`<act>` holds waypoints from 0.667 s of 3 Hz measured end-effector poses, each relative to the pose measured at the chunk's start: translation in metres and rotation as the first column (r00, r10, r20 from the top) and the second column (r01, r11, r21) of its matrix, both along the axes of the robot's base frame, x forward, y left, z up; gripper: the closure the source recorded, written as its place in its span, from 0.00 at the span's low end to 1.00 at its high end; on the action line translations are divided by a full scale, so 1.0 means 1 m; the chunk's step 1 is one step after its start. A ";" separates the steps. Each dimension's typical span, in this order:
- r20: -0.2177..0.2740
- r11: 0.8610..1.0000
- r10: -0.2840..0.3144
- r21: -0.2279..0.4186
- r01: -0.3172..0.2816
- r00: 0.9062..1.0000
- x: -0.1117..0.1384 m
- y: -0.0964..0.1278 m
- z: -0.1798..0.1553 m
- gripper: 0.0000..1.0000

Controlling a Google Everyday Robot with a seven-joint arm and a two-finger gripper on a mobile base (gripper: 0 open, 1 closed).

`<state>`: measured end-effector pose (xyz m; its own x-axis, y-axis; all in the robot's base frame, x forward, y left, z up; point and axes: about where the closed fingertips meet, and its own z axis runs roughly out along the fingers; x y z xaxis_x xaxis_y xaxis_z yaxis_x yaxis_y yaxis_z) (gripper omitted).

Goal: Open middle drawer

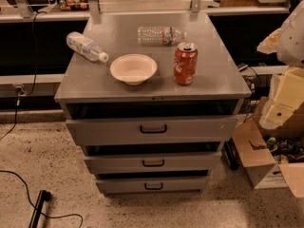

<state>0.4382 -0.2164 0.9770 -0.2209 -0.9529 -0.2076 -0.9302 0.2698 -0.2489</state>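
The grey metal cabinet (85, 87) stands in the middle of the camera view with three drawers stacked in its front. The middle drawer (114, 164) has a mid-sized front with a small black loop handle (153, 163). A dark gap shows along the top of its front. The top drawer (104, 129) has the widest front and the bottom drawer (123, 186) the slimmest. My gripper (285, 99) is a pale blurred shape at the right edge, well to the right of the cabinet and apart from the handles.
On the cabinet top stand a red soda can (185, 63) and a white bowl (133, 68), and two plastic bottles (86, 46) (160, 35) lie there. An open cardboard box (259, 158) sits on the floor at the right. A black cable (40, 205) lies at the bottom left.
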 end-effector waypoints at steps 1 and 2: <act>0.000 1.000 0.000 0.000 0.000 1.000 0.000 0.000 0.000 0.00; -0.040 1.000 -0.014 -0.017 0.013 0.999 0.010 -0.005 -0.027 0.00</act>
